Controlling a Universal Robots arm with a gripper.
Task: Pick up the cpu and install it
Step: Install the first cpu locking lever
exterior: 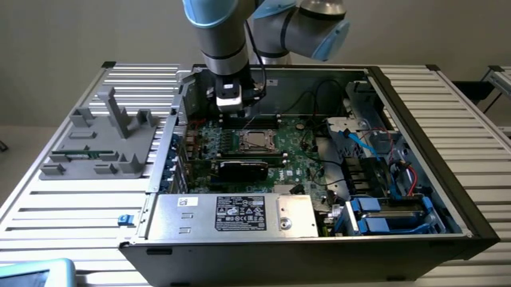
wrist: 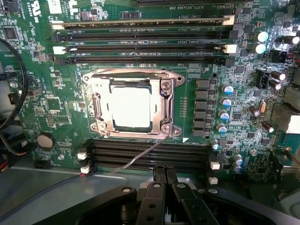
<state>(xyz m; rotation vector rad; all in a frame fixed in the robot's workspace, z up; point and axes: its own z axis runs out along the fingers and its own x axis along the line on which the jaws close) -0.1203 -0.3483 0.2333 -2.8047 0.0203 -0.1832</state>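
While cpu (wrist: 131, 108) lies socketed, end effector (wrist: 164, 172) hangs closed.

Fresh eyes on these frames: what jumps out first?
The open computer case on the slatted table, with the arm poised over its motherboard. In the wrist view, the cpu sits bright and square inside the metal socket frame. The gripper is shut and holds nothing, close to the memory slots next to that socket.

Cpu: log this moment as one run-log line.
cpu: lying in socket frame | gripper: shut, empty, over motherboard, apart from cpu
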